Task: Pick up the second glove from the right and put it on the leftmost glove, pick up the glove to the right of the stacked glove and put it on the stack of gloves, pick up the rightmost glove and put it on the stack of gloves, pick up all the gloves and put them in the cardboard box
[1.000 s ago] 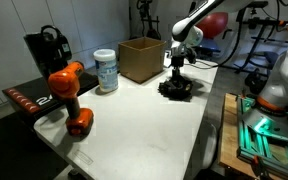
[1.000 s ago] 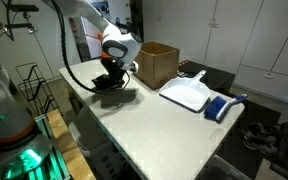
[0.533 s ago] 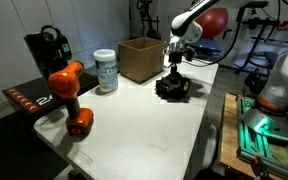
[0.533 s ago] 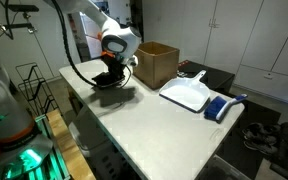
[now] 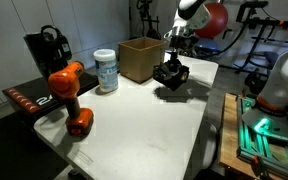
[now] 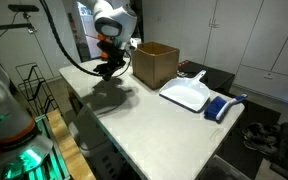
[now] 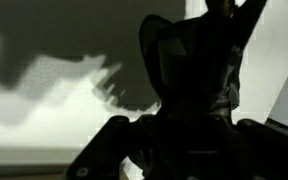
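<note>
Claw (image 5: 171,67) clamping stack of gloves (image 5: 170,77) above table (image 5: 149,120), blue-labelled canister (image 5: 106,70), writing unreadable

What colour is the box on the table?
Brown; the cardboard box shows best in an exterior view.

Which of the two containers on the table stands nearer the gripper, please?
The brown cardboard box, open at the top: it stands beside the gripper holding the black gloves, while the white canister stands farther off.
</note>
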Tool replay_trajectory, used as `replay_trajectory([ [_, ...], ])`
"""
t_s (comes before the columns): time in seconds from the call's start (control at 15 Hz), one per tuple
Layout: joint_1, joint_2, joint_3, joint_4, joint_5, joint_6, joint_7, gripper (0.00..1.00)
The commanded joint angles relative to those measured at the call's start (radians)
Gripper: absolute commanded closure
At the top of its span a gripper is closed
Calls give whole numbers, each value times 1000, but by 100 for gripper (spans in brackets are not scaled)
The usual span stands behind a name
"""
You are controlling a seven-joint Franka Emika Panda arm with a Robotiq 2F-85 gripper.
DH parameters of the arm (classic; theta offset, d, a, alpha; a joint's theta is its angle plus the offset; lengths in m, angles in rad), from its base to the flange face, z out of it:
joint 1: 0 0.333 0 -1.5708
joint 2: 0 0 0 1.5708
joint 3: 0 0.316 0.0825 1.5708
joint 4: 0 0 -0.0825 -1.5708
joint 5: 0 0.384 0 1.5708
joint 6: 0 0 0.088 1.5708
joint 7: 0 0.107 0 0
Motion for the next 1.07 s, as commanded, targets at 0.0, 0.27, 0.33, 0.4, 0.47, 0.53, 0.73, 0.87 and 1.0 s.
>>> replay_trajectory([
  [0.0,13,-5,-13,0,-1,-1,1,76],
  [0.27,9,-42,-19,9,56,-1,-13,94],
  [0.33,7,-62,-23,16,90,-3,-16,94],
  [0.4,5,-94,-30,20,136,-6,-16,94],
  [0.47,4,-119,-39,33,181,-20,-22,94],
  [0.53,2,-147,-51,46,220,-42,-23,94],
  [0.73,-3,-217,-85,73,311,1,15,94],
  [0.87,-9,-240,-109,97,356,33,47,94],
  [1.0,-15,-251,-128,112,402,85,81,94],
])
